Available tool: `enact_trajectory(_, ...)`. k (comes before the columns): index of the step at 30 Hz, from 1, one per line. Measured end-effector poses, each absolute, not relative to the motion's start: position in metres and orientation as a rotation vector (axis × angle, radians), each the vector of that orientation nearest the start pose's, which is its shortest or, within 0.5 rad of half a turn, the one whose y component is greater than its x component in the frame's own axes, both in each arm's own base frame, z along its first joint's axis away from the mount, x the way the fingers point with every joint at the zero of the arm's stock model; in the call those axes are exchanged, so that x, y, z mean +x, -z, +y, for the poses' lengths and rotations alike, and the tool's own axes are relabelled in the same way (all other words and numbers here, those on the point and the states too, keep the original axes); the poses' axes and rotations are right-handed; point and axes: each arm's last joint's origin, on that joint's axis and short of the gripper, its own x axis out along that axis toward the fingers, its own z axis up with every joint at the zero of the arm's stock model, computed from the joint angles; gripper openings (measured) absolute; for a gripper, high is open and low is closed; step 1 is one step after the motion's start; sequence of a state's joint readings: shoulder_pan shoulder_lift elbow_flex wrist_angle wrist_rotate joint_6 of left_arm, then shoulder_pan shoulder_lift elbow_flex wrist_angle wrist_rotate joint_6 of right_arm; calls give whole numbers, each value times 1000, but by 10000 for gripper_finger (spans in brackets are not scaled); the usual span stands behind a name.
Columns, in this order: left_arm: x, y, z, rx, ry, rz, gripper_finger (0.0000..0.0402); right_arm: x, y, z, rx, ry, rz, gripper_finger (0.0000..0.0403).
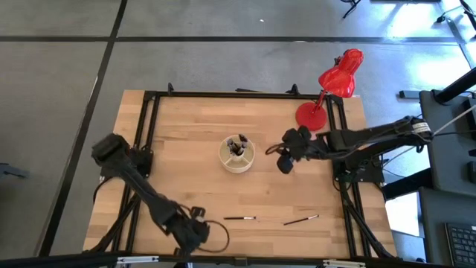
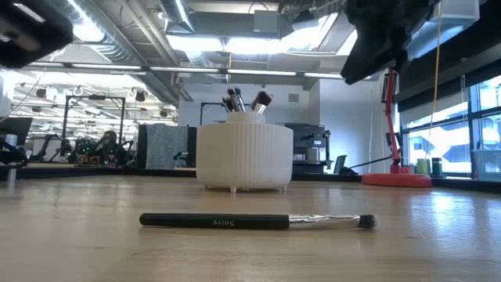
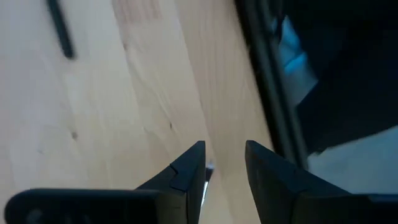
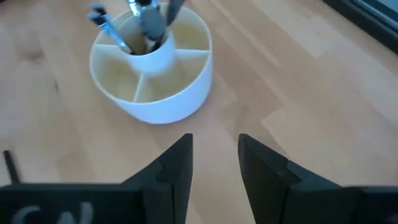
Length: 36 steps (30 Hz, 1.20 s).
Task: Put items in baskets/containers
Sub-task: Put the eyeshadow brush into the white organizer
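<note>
A round cream container (image 1: 237, 154) with dividers and a centre cup stands mid-table; several dark brushes (image 4: 144, 22) stand upright in its cup. Three brushes lie flat near the table's near edge: one (image 1: 239, 218) under my left gripper, two further right. In the low view, one brush (image 2: 258, 222) lies in front of the container (image 2: 244, 157). My right gripper (image 4: 214, 155) hovers open to the right of the container, holding nothing. My left gripper (image 3: 224, 165) is open near the table's near edge, left of the other two brushes, empty.
A red desk lamp (image 1: 332, 88) stands by its round base (image 1: 311, 115) at the table's far right corner. The black frame rails (image 1: 149, 119) run along the table's sides. Bare wood lies between the container and the three loose brushes.
</note>
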State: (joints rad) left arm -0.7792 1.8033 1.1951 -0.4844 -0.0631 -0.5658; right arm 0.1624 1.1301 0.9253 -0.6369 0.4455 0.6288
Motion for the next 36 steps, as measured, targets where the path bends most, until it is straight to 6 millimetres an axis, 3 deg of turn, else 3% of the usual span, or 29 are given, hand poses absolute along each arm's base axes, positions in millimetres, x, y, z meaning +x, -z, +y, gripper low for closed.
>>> enact_trajectory(8, 259, -155, -264, 64, 293, 1298, 109, 218, -281, 41, 349, 471, 675, 128)
enact_trajectory(17, 259, -141, -267, 77, 275, 1332, 103, 220, -283, 37, 333, 500, 646, 128)
enact_trajectory(24, 261, -139, -262, 91, 218, 1337, 23, 223, -284, 25, 308, 528, 635, 128)
enact_trajectory(27, 264, -139, -259, 72, 202, 1342, 11, 223, -284, 23, 297, 534, 637, 128)
enact_trajectory(32, 270, -150, -250, 138, 64, 1256, 10, 224, -285, 20, 297, 541, 630, 128)
enact_trajectory(36, 274, -193, -239, 205, -76, 1037, 8, 227, -287, 21, 281, 522, 603, 128)
